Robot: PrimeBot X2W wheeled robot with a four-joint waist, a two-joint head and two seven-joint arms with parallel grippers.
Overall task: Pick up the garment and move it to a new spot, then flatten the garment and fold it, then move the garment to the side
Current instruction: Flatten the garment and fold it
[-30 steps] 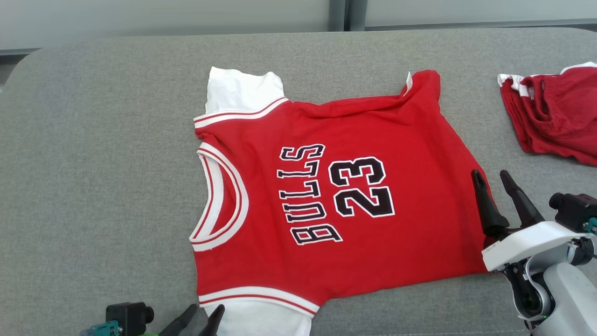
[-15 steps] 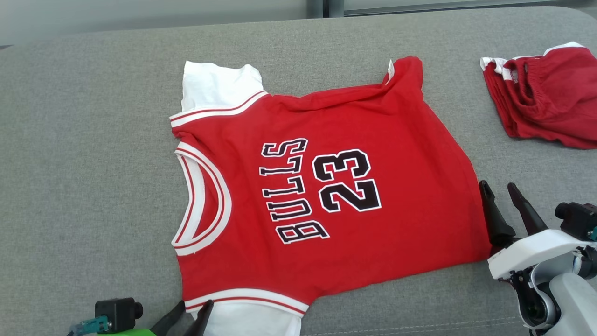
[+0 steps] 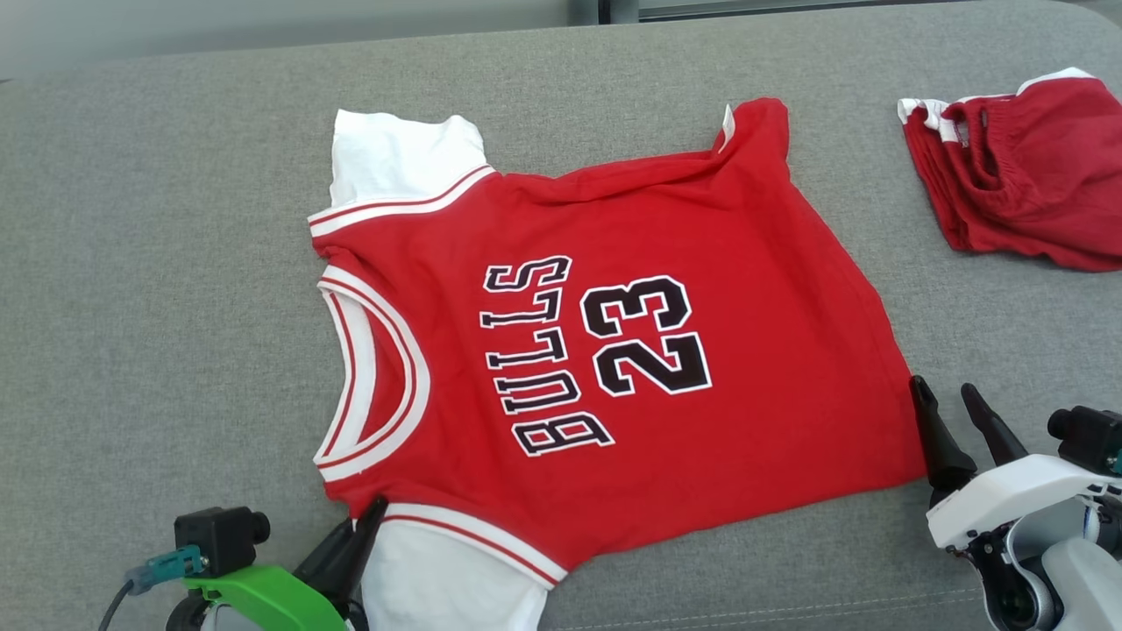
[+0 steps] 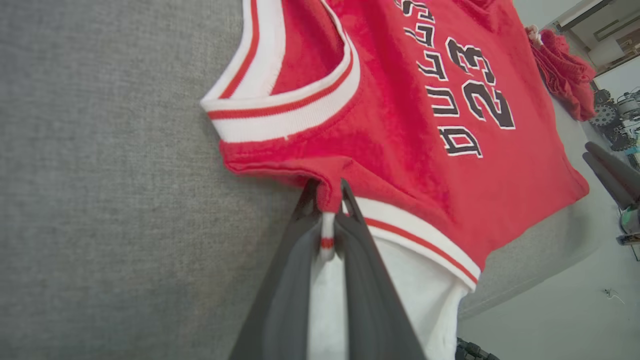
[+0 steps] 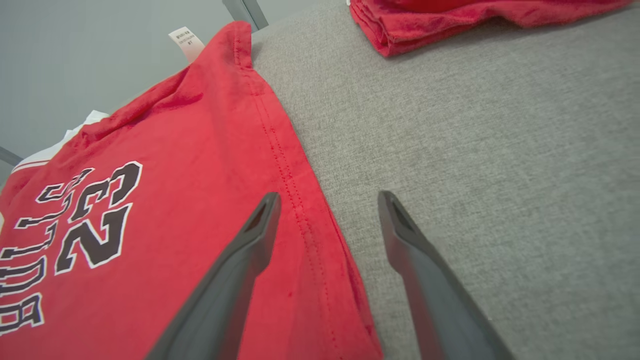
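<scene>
It looked like a robotics lab: a grey fabric-covered tabletop (image 3: 131,263), plain pale wall panels (image 3: 263,31) behind its far edge, cluttered machinery (image 4: 607,116) beyond.

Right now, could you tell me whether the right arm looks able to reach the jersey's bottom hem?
Probably yes. The right gripper is open with its jaws straddling the hem of the jersey, and nothing lies between them; the other red garment sits well clear.
</scene>
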